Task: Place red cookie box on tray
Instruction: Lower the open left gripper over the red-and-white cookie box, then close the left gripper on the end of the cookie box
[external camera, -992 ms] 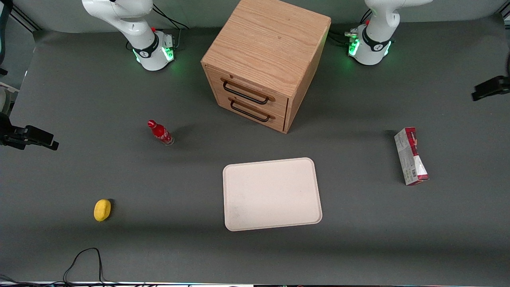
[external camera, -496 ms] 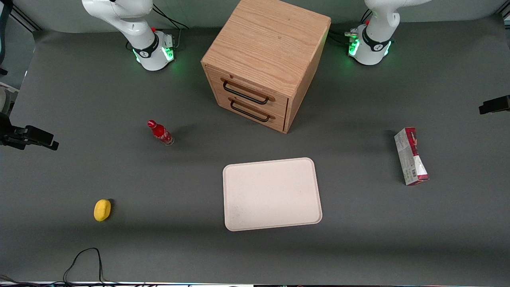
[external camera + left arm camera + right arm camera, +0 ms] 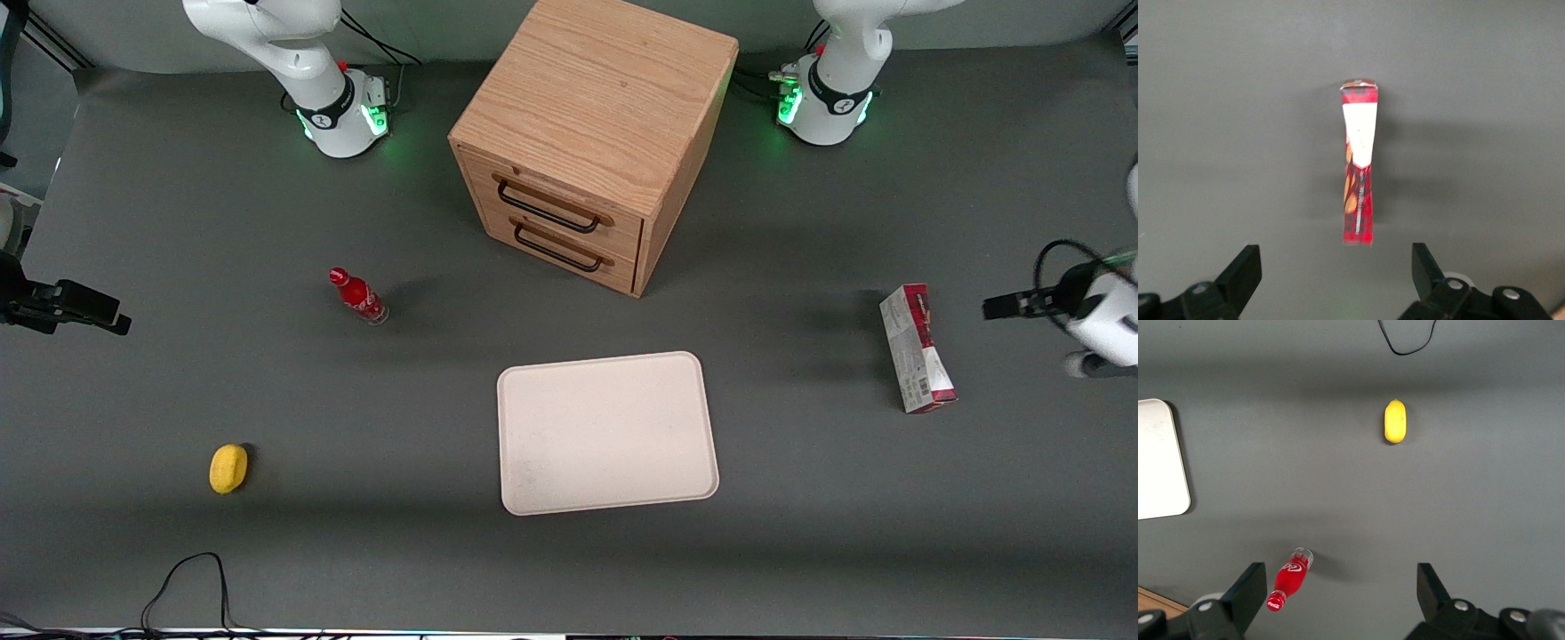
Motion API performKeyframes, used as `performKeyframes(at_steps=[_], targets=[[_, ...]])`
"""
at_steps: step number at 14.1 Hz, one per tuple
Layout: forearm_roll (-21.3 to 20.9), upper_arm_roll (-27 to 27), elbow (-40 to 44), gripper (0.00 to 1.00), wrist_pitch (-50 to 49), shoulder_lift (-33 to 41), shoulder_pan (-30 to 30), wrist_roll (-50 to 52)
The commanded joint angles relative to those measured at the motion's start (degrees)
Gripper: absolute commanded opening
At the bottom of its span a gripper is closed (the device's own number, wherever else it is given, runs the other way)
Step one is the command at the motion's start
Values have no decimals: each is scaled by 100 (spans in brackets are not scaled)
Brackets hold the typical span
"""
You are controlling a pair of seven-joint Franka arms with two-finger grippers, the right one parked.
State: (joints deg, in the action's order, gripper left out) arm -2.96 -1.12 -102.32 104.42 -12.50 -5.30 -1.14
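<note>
The red cookie box (image 3: 917, 348) lies on the dark table toward the working arm's end, well apart from the tray. In the left wrist view the box (image 3: 1358, 173) shows as a narrow red and white strip lying lengthwise on the mat. My left gripper (image 3: 1000, 308) hovers well above the table, a short way off from the box toward the table's end and touching nothing. Its jaws stand wide open in the wrist view, where the gripper (image 3: 1335, 267) holds nothing and the box lies ahead of the fingertips. The cream-white tray (image 3: 607, 433) sits near the table's middle with nothing on it.
A wooden two-drawer cabinet (image 3: 591, 142) stands farther from the front camera than the tray, both drawers closed. A small red bottle (image 3: 357, 296) and a yellow object (image 3: 228, 468) lie toward the parked arm's end. A black cable (image 3: 187, 578) loops at the near edge.
My left gripper has come in from the table's end and now hangs well above the table, still short of the red cookie box, nearer the front camera than before. The box and the tray have not moved.
</note>
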Motion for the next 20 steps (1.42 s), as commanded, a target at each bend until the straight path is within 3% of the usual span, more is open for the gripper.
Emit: performKeyframes(at_steps=[1,4,12,14,20], targets=[[103,-46,-1278,100,1426,134,91,131],[103,-46,-1624,100,2273,-322,82,131],[103,-46,-1633,97,2689,-816,56,131],[112,-46,-1642,0,2697,-807,55,166],[112,-46,-1642,0,2680,-816,47,201]])
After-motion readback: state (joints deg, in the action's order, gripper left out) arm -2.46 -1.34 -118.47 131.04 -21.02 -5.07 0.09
